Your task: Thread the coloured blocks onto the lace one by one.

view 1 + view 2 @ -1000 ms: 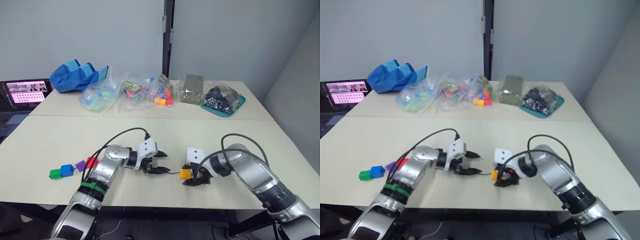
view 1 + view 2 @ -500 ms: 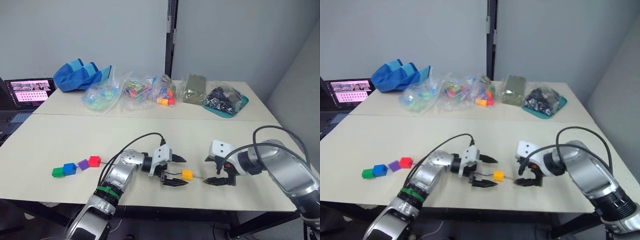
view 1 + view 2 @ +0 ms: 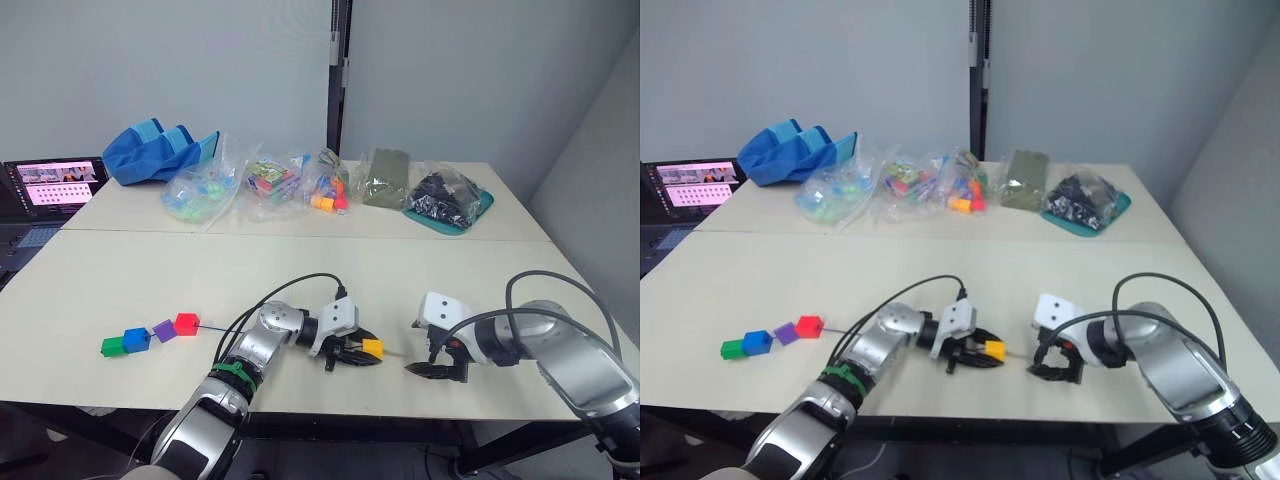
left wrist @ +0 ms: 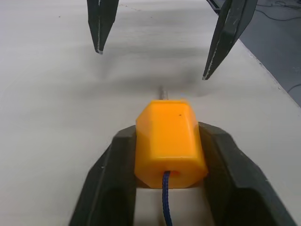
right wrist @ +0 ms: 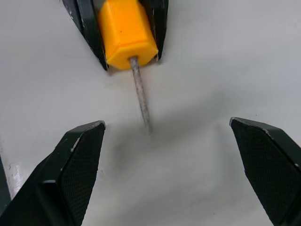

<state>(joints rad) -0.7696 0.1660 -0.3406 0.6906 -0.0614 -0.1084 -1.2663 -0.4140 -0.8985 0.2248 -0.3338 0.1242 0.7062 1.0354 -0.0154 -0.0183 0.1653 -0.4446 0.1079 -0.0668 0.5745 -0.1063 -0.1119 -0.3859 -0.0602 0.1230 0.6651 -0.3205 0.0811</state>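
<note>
So, in the left eye view the left gripper (image 3: 352,351) is sitting low in the middle of the frame, its two fingers closed around the yellow-orange block (image 3: 372,347), and the right gripper (image 3: 436,362) is resting just right of it with its jaws spread wide and nothing between them. The lace (image 3: 215,327) is running off toward the left of the frame, where the red block (image 3: 186,323), purple block (image 3: 164,330), blue block (image 3: 134,339) and green block (image 3: 111,347) are lying in a row on the table (image 3: 330,270). Clear bags of toy pieces (image 3: 265,185), a blue bag (image 3: 158,150) and a laptop (image 3: 55,184) are lining the upper part of the frame.

The left wrist view is showing the orange cube squeezed between both black fingers (image 4: 107,188) in the lower centre, the dark-blue cord going into its near hole.

In the right wrist view the lace's pale tip (image 5: 140,98) is poking out of the block at the top centre, pointing into the open gap between the right fingers (image 5: 70,170), not touching either.
</note>
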